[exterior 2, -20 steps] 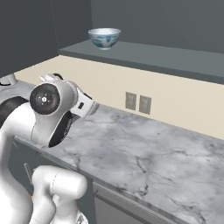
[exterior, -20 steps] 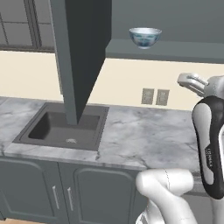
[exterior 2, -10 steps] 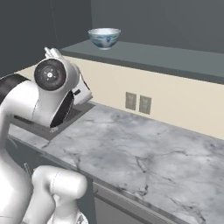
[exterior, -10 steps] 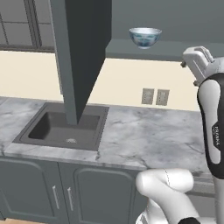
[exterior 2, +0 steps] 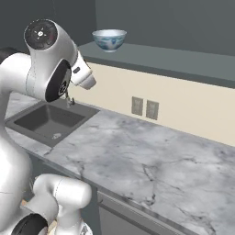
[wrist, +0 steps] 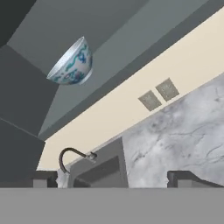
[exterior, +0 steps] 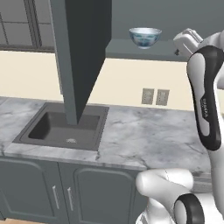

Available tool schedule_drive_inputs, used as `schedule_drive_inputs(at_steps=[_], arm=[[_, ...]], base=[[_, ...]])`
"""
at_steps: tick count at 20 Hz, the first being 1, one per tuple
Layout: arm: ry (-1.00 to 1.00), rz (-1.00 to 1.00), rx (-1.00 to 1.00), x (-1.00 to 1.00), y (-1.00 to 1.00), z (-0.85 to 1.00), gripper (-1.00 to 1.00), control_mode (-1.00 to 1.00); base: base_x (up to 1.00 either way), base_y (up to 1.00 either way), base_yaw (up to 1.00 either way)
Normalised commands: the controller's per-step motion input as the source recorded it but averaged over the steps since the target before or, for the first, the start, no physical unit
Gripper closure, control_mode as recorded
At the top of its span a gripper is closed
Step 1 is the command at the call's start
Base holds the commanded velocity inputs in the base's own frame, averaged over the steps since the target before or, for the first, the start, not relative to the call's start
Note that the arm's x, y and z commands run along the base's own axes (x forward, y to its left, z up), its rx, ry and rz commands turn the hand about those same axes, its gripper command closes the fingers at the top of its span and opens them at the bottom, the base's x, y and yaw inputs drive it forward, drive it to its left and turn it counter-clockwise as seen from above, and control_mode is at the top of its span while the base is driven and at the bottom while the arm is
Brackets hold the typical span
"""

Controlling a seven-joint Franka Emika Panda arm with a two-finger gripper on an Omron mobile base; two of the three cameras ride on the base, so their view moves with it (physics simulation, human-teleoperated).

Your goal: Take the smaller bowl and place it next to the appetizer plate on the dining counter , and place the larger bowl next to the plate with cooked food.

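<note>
While the smaller bowl [exterior: 145, 36] stands upright on the grey shelf [exterior: 144, 51] above the marble counter [exterior: 148, 140], the gripper [wrist: 113, 178] is spread wide, grasping nothing and apart from the bowl. Below the shelf, the sink [exterior: 61, 129] is sunk in the counter, and two outlets [exterior: 155, 96] are on the cream wall.

faucet [exterior 2: 69, 99] behind arm, sink [wrist: 98, 172] cut off

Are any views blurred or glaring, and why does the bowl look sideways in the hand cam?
Left and right base views: even, soft light, no glare, sharp smaller bowl on its shelf. Hand view: rolled, so shelf, bowl and sink run diagonally; slightly soft.
</note>
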Motion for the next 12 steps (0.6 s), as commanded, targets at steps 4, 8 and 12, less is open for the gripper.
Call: schedule_drive_inputs(at_steps=[4, 8, 12], arm=[[-0.06, 0.00, -0.25, 0.32, 0.00, 0.02, -1.00, -1.00], [-0.03, 0.00, -0.04, 0.22, -0.01, 0.00, -1.00, -1.00], [-0.02, -0.01, 0.27, 0.24, -0.22, 0.07, -1.00, -1.00]], base=[[0.00, 0.00, 0.00], [0.00, 0.00, 0.00], [0.00, 0.00, 0.00]])
